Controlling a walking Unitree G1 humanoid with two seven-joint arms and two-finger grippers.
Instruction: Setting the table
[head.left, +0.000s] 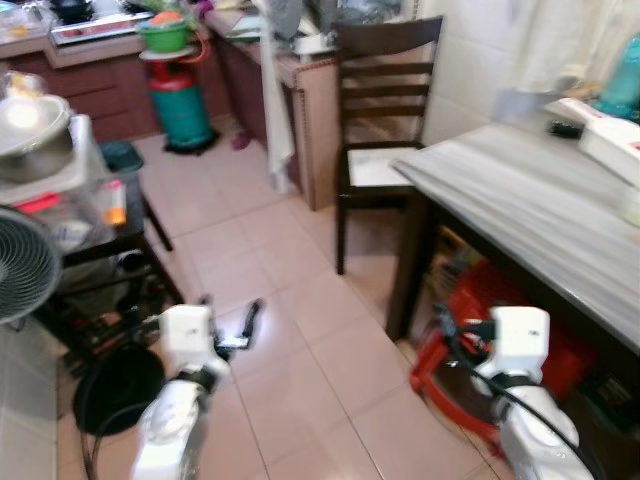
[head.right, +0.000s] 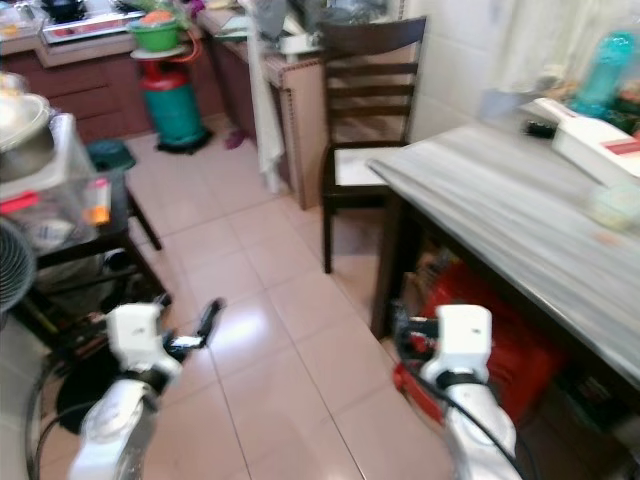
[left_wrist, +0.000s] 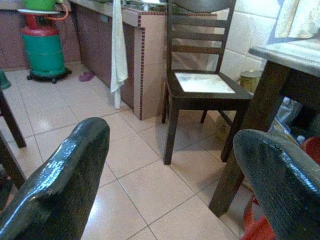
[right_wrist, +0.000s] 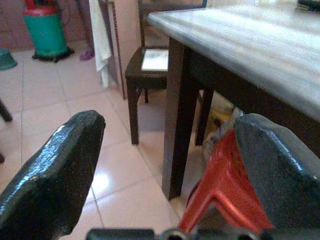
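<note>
The grey wood-grain table (head.left: 520, 195) stands at the right, with a white box (head.left: 607, 137) and a teal bottle (head.left: 623, 78) at its far end. A dark wooden chair (head.left: 384, 115) with a pale seat is at the table's far corner. My left gripper (head.left: 249, 325) is held at about table-top height over the tiled floor, open and holding nothing. My right gripper (head.left: 447, 326) is at about table-top height, short of the table, also open with nothing between its fingers (right_wrist: 55, 170). The left wrist view looks toward the chair (left_wrist: 200, 85).
A red plastic stool (head.left: 470, 330) sits under the table, close to my right gripper. At the left are a fan (head.left: 22, 265) and a rack with a metal bowl (head.left: 30, 125). A green gas cylinder (head.left: 180, 100) and a hanging towel (head.left: 275, 95) stand by the far counter.
</note>
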